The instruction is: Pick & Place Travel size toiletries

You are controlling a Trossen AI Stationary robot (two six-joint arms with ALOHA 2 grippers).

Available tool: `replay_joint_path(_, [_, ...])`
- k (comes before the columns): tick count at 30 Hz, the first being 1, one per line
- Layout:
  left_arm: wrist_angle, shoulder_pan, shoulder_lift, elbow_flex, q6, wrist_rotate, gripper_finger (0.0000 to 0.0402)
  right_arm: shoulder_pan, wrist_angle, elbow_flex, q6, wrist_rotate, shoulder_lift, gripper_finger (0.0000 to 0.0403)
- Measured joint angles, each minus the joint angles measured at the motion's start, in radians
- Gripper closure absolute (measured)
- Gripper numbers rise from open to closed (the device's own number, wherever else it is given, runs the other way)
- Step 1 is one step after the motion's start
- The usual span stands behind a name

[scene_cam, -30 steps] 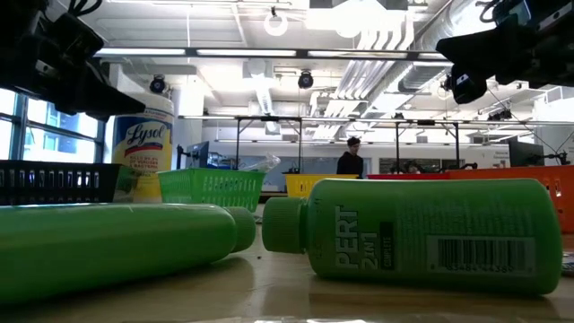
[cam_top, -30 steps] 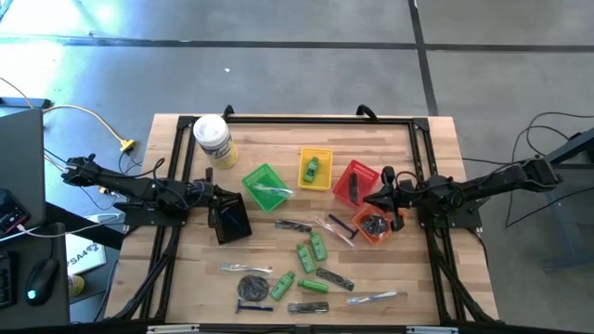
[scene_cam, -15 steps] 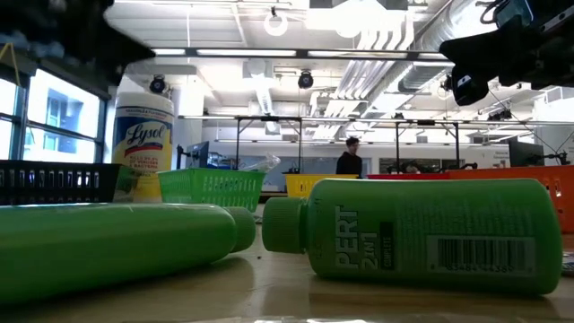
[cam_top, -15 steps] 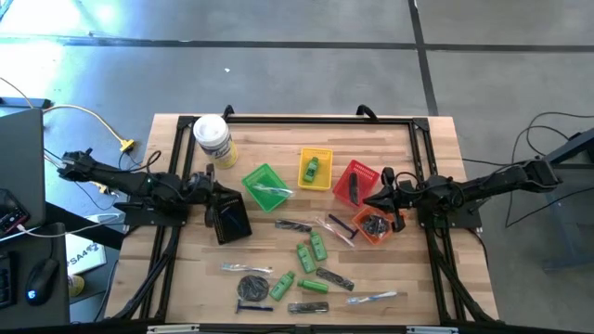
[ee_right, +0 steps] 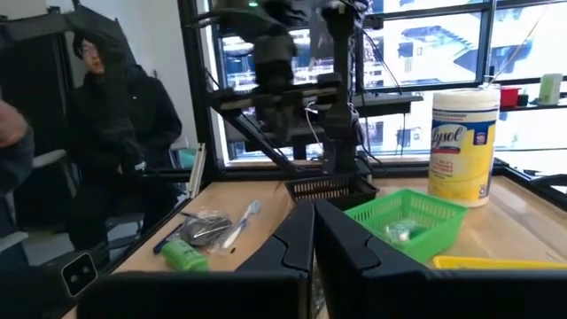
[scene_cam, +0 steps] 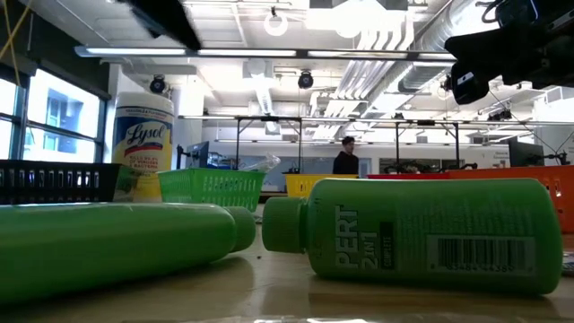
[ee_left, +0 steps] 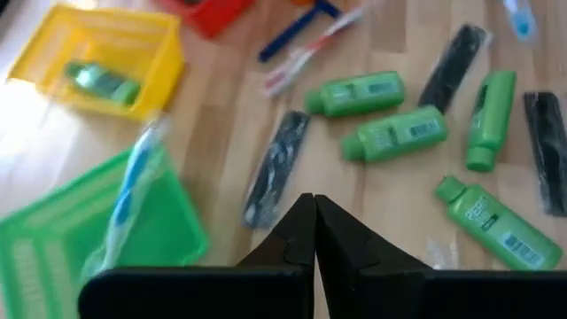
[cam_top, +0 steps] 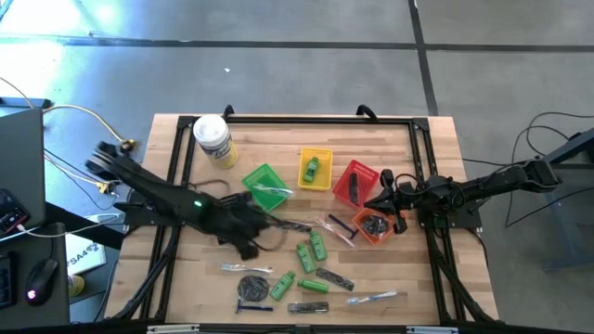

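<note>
Four small mesh plastic baskets sit in a row across the middle of the high view. Green basket [cam_top: 264, 186] holds one clear-wrapped piece with a blue end. Yellow basket [cam_top: 315, 170] holds one small green bottle. Red basket [cam_top: 355, 183] holds a dark slim stick. Orange basket [cam_top: 375, 226] holds a dark grey disc, right under the right gripper [cam_top: 384, 199]. A black basket [scene_cam: 54, 181] shows at the left edge of the low view.

The rest of the travel size toiletries [cam_top: 311, 264] lie loose on the wooden bench [cam_top: 418, 288], lower centre of the high view: smooth green plastic bottles, flat black combs in wrap, crinkly clear-wrapped pieces, a dark round disc, a blue-handled razor.

White-lidded tub [cam_top: 213, 139], upper left of the bench, reads "Lysol". The nearest bottle [scene_cam: 421, 231] in the low view reads "PERT 2in1", barcode on its side.

Left gripper [ee_left: 314, 232]: fingers pressed together, holding nothing, above a black comb [ee_left: 276, 166] near the green basket. Right gripper: fingers closed too, empty.

A person in a dark hooded jacket sits at the left of the right wrist view.
</note>
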Motion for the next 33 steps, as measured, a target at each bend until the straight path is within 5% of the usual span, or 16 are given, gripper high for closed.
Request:
replay_joint_path(7, [-0.058,0.045,0.264,0.276,0.254,0.175,0.0366,0.000,0.006,0.000,-0.004,0.002,0.000,0.0399])
replay_joint_path(15, [-0.068,0.113,0.423,0.426,0.557,0.345,0.0260,0.000,0.004,0.000,0.004,-0.002,0.000,0.0399])
replay_joint_path(21, [-0.053,0.137,0.497,0.442,0.820,0.350,0.0198,0.000,-0.007,0.000,0.007,-0.003,0.000,0.0399])
replay_joint_path(33, [0.032,0.135,0.603,0.440,1.116,0.465,0.0190,0.000,-0.046,0.000,0.008,-0.003,0.003,0.0399])
